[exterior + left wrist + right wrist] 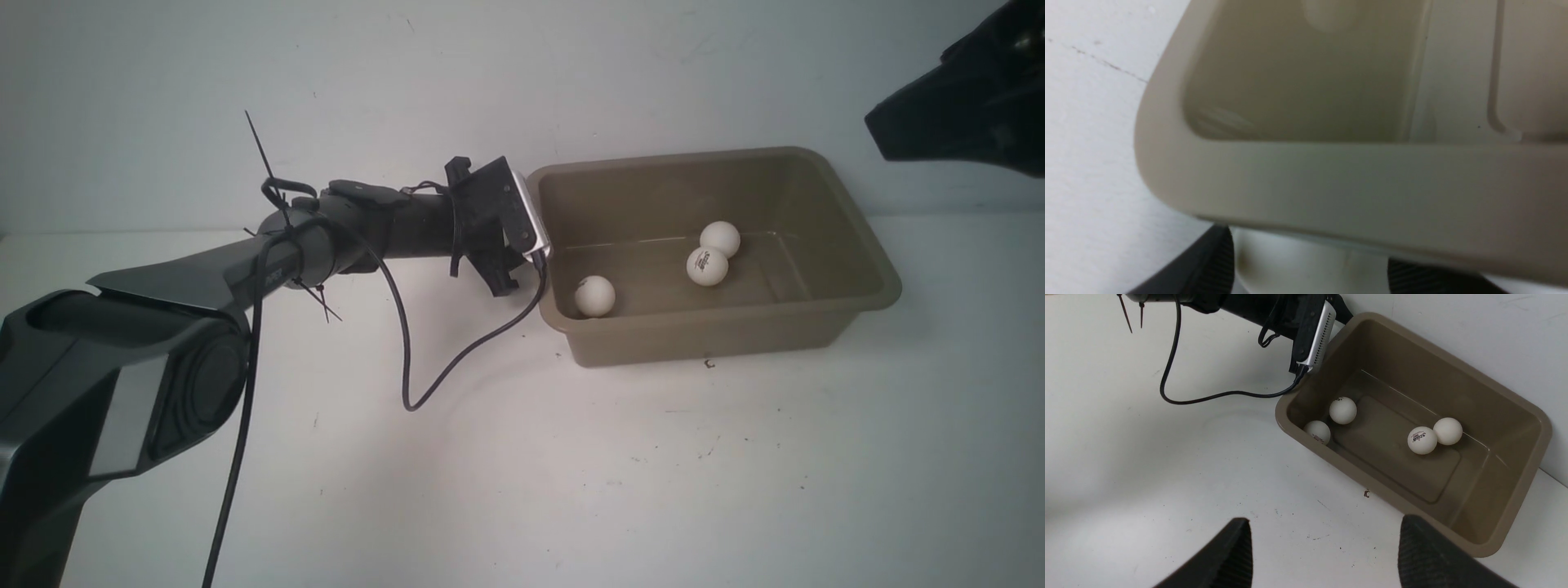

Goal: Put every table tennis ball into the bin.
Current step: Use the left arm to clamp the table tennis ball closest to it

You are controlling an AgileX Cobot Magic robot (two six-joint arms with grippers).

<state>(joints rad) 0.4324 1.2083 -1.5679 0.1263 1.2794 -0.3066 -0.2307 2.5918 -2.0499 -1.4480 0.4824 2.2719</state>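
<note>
- Right wrist view: a rectangular taupe plastic bin (1433,384) with rounded corners and a flared rim stands on the white worktop (1167,457), its far long side close to the pale wall (1453,318).
- Four small matte white table tennis balls are inside the bin. A logo-printed ball (1421,439) touches a plain ball (1448,430) toward the bin's end away from the left arm (163,286). A third ball (1343,410) and a corner ball (1318,432), partly hidden by the bin's rim, are at the other end.
- The left arm reaches to that other end of the bin.
- The left pincer (1308,249) sits just beside the bin's rim with its dark fingers apart. A pale blurred shape fills the gap, and I cannot tell whether it is gripped.
- The right pincer (1325,522) hangs over the worktop, apart from the bin's near long side, jaws spread, holding nothing.
</note>
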